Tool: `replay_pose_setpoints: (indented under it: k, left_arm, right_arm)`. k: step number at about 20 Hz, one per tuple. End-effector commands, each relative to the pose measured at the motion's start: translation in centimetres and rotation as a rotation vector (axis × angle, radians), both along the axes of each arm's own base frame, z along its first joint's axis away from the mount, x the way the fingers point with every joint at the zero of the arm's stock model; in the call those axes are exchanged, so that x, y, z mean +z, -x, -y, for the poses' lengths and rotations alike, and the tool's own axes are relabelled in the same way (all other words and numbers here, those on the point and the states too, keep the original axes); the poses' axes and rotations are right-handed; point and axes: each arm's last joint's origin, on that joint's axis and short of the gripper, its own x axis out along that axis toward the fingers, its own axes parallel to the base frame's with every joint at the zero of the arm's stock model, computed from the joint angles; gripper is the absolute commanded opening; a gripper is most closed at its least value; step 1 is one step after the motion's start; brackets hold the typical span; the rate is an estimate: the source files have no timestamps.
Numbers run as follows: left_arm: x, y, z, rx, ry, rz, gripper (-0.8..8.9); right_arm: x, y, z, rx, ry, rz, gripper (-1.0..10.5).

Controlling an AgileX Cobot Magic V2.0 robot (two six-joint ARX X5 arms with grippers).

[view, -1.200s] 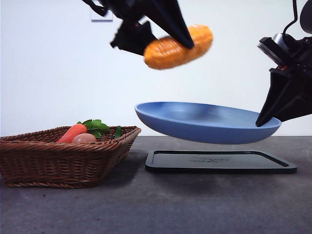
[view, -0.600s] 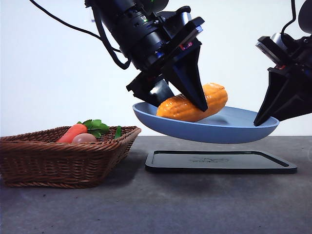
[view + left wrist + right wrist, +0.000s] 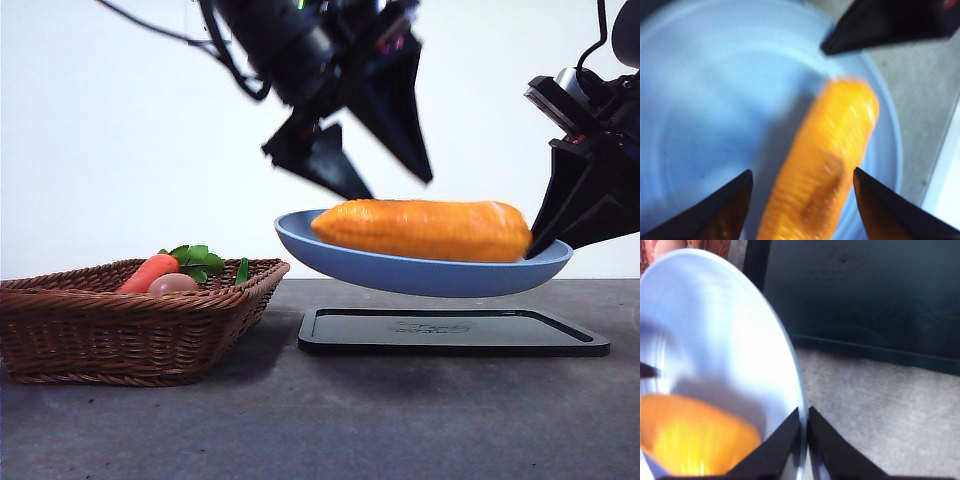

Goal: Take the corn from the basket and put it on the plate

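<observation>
The orange-yellow corn (image 3: pixel 420 230) lies lengthwise in the light-blue plate (image 3: pixel 420 275), which hangs in the air above the black tray. My right gripper (image 3: pixel 545 240) is shut on the plate's right rim (image 3: pixel 799 405) and holds it up. Just above the corn, my left gripper (image 3: pixel 385 175) is open, its two fingers spread to either side of the cob (image 3: pixel 825 165) without touching it. The wicker basket (image 3: pixel 130 320) stands at the left on the table. The corn's near end shows blurred in the right wrist view (image 3: pixel 695 440).
A flat black tray (image 3: pixel 450 332) lies on the grey table under the plate. In the basket rest a carrot (image 3: pixel 148 272) with green leaves (image 3: pixel 197 258) and a pale egg-like piece (image 3: pixel 173 284).
The left gripper lowered the corn into the plate, opened and let it go, then rose a little. The corn now lies flat. The right gripper and plate stayed in place.
</observation>
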Motion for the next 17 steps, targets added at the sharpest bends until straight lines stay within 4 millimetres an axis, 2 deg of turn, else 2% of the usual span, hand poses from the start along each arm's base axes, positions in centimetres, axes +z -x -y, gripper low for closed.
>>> replay_pose_setpoints:
  k: [1,4,7,12,17]
  left_arm:
    - [1.8,-0.1,0.7,-0.027,0.018,0.029,3.29]
    - [4.0,-0.2,0.4,-0.024,0.023,0.040,3.29]
    - [5.9,-0.3,-0.3,-0.022,0.009,0.040,3.27]
    - [8.4,0.0,-1.3,-0.027,-0.009,0.036,3.26]
    - [9.8,0.0,-1.6,-0.020,0.004,0.051,3.25]
  right_arm:
    - [0.2,-0.4,-0.1,0.001,-0.007,0.020,0.0]
    - [0.4,-0.7,0.1,-0.021,-0.015,0.036,0.0]
    - [0.9,-2.1,0.7,-0.057,-0.003,0.049,0.0]
    - [1.3,-6.6,1.7,-0.099,0.001,0.042,0.0]
    - [-0.3,-11.3,2.1,-0.119,0.006,-0.003,0.0]
